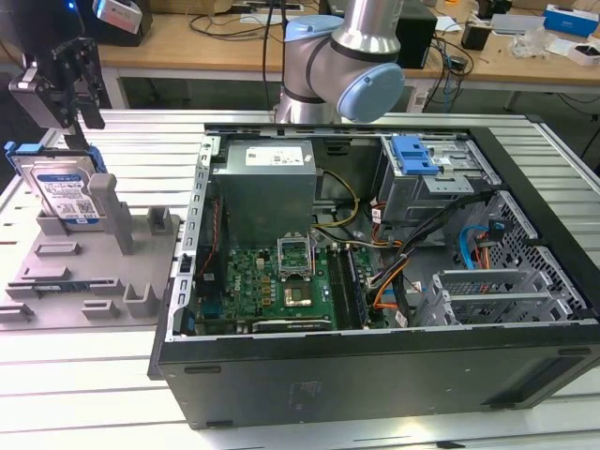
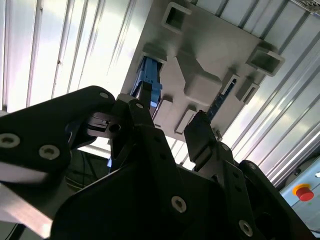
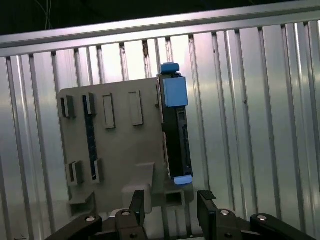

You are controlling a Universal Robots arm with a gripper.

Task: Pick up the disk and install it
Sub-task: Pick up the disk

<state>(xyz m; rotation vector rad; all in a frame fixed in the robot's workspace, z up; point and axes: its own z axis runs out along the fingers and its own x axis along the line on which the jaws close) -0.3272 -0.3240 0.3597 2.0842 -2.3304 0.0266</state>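
The disk (image 1: 66,192), silver with a white-and-blue label and a blue bracket, stands upright on edge in a grey fixture plate (image 1: 94,272) at the exterior view's left. My gripper (image 1: 82,117) hangs just above it, open, with nothing between its fingers and clear air down to the disk's top edge. In the first wrist view the disk (image 3: 175,135) appears edge-on beside the fixture (image 3: 120,150), beyond the gripper (image 3: 172,205). The second wrist view has the disk's blue bracket (image 2: 149,82) past the spread gripper (image 2: 172,117).
An open computer case (image 1: 375,244) lies to the exterior view's right of the fixture, with a grey power supply (image 1: 267,187), a motherboard (image 1: 281,281) and a blue latch (image 1: 415,155) over a drive bay. The arm's base (image 1: 347,66) stands behind the case. A ribbed metal table (image 1: 94,375) carries everything.
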